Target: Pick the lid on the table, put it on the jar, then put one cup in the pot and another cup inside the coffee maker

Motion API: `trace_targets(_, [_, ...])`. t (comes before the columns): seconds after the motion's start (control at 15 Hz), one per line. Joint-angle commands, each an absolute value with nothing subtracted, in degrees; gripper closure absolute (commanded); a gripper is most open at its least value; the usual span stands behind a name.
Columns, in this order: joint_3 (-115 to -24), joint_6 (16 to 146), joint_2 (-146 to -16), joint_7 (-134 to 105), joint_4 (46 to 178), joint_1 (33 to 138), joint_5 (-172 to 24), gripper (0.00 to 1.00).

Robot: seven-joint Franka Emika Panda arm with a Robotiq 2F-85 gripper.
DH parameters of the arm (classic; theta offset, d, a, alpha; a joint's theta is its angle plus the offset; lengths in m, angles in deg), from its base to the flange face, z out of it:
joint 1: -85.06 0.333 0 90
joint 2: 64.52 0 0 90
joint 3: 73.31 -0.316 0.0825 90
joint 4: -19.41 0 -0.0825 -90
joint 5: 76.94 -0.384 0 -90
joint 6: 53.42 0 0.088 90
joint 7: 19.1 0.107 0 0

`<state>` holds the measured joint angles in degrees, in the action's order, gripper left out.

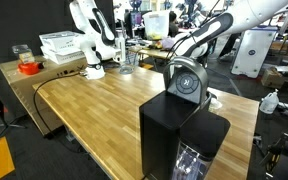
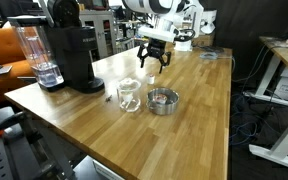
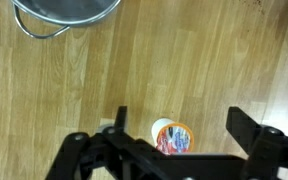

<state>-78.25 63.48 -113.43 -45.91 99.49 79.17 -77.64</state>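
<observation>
We see our gripper [image 3: 174, 140] at frame bottom, jaws spread wide, small cup [image 3: 171, 136] between them, pot [image 3: 66, 15] upper left, wooden table [image 3: 214, 60] beneath.

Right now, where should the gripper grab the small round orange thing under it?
Probably across its outer edge, straight from above. The round orange thing shows a circular outline on the table, so any opposite sides suit. The open gripper straddles it.
</observation>
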Motion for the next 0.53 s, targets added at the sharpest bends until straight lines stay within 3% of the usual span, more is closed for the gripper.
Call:
trace_targets(0.0, [-78.46,63.33,-113.53,-45.8,99.29,79.01,-77.45,0.0])
trace_targets(0.47, [-78.1,63.72,-114.21,-45.74,98.61,79.59,-76.58,0.0])
